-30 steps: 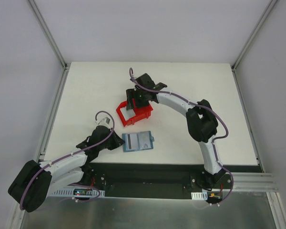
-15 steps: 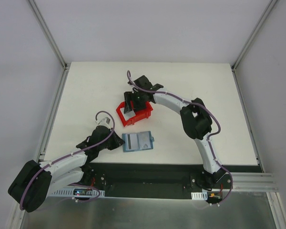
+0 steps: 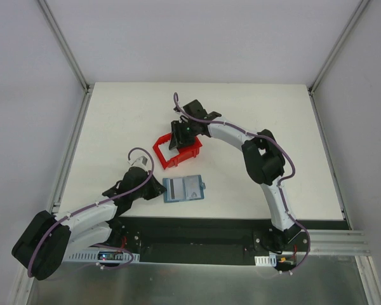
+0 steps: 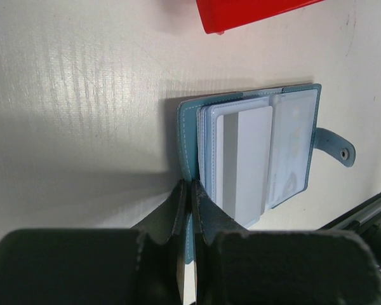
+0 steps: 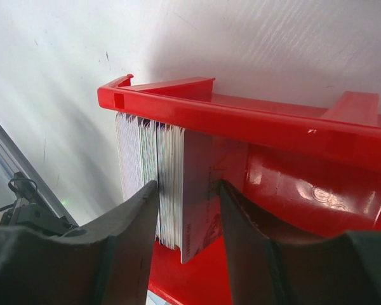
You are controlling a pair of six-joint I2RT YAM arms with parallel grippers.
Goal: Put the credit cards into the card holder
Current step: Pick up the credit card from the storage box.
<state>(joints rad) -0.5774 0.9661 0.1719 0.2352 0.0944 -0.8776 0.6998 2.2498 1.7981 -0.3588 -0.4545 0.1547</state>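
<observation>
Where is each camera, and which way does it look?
Top external: above and behind the arms, looking down at the table; both arms show, with left gripper and right gripper.
Left wrist: on the left arm, looking along its fingers, which pinch the edge of the card holder.
Right wrist: on the right arm, looking past its fingers at credit cards standing in the red bin.
Shared: top and left wrist views both show the card holder and red bin.

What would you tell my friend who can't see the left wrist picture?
Two dark fingers pinch the near edge of an open teal wallet lying on a white table. A white card lies across its clear pockets, and a corner of a red bin shows at the top.
</observation>
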